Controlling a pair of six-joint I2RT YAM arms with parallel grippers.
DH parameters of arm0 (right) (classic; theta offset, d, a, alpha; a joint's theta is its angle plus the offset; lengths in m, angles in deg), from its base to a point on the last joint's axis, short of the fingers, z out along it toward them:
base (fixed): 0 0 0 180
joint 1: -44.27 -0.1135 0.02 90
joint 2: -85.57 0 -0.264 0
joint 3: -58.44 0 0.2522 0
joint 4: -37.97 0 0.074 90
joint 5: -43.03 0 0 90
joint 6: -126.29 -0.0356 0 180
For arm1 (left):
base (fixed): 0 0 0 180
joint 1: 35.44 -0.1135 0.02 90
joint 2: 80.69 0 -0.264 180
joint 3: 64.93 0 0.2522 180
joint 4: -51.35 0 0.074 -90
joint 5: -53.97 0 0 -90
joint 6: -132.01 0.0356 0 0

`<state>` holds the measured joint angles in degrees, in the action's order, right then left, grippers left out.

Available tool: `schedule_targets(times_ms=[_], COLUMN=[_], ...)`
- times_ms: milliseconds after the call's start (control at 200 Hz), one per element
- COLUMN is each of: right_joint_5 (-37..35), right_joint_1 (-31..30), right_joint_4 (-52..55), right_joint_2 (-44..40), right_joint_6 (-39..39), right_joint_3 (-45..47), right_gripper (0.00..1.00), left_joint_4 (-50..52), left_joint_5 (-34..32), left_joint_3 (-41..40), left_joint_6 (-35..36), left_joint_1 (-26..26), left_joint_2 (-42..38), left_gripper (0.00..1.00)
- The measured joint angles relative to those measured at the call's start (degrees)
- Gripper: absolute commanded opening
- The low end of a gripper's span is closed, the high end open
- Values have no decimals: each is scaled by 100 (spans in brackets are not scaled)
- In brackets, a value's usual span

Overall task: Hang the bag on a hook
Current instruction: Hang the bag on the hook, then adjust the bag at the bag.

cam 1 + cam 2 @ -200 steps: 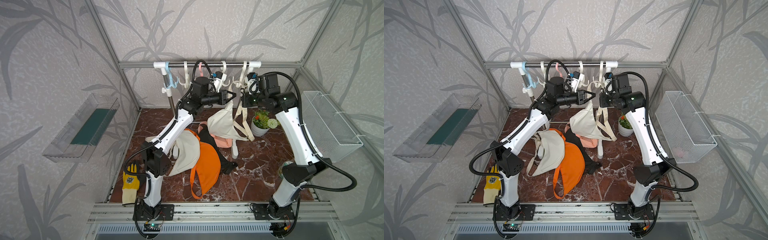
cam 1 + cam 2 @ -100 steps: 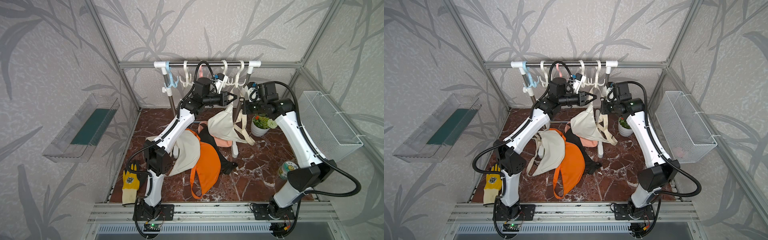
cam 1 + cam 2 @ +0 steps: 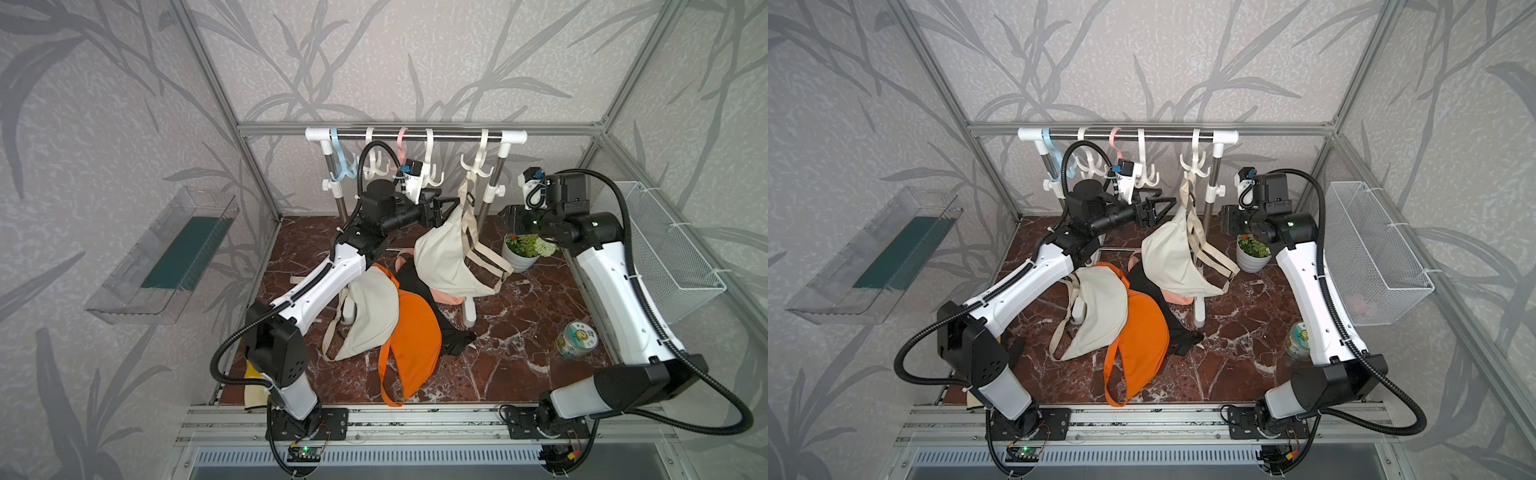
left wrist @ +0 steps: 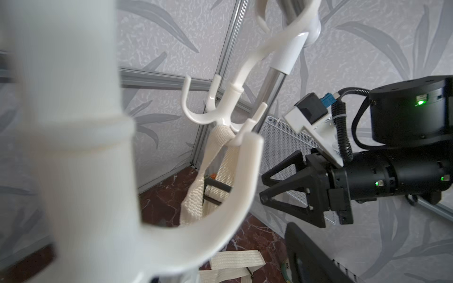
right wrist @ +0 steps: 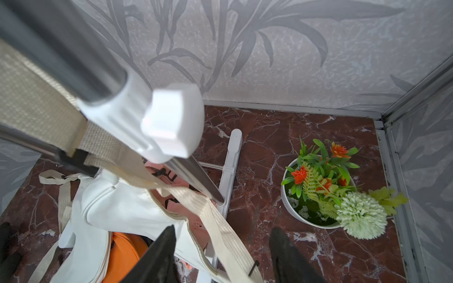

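Bag position: the cream bag [image 3: 449, 257] hangs by its strap [image 3: 467, 199] from the white hook [image 3: 477, 164] at the right end of the rail [image 3: 415, 135]. The body hangs at 6 o'clock of the hook.
Left gripper: the left gripper [image 3: 446, 205] has its jaws spread with nothing between them.
Bag relative to left gripper: the strap is at 3 o'clock, just beside the fingertips. Contact cannot be told.
Right gripper: the right gripper [image 3: 509, 214] has its jaws spread and empty.
Bag relative to right gripper: the strap is at 9 o'clock, apart, beyond the rack post [image 3: 488, 199].
Left wrist view only: the strap [image 4: 215, 147] is seated in the crook of the hook [image 4: 228, 110], and the gap between the right gripper [image 4: 262, 186] jaws is plain. A blurred nearer hook [image 4: 232, 196] blocks much of the frame.
Right wrist view only: both black fingers [image 5: 166, 240] show, with the bag [image 5: 117, 203] and the potted plant [image 5: 323, 191] beyond them.
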<state>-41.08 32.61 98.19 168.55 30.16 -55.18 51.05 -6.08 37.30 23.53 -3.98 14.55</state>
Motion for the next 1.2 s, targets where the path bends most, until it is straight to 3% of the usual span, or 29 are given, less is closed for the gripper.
schedule_targets(times_ms=[160,305,470,565,970,1200], right_joint_5=[-562,-763,-776,-695,-538,-527], right_joint_1=[-726,-1126,-1128,-1128,-1128,-1113], right_joint_4=[-251,-452,-754,-896,-1283,-1375], right_joint_2=[-863,-1296,-1008,-654,-273,-195], right_joint_6=[337,455,391,339,271,254], right_joint_3=[557,977,1257,1266,1248,1248], right_gripper=[69,70,70,72,82,84], left_joint_4=[-861,-1403,-2022,-2391,-3705,-3729], left_joint_5=[-586,-697,-544,-417,542,929], left_joint_3=[-918,-1132,-1132,-1132,-1132,-1104], left_joint_6=[251,247,109,66,101,503], left_joint_1=[-81,-162,-153,-160,-177,-262], left_joint_2=[-439,-444,-192,-50,216,214], left_gripper=[80,79,85,99,99,99])
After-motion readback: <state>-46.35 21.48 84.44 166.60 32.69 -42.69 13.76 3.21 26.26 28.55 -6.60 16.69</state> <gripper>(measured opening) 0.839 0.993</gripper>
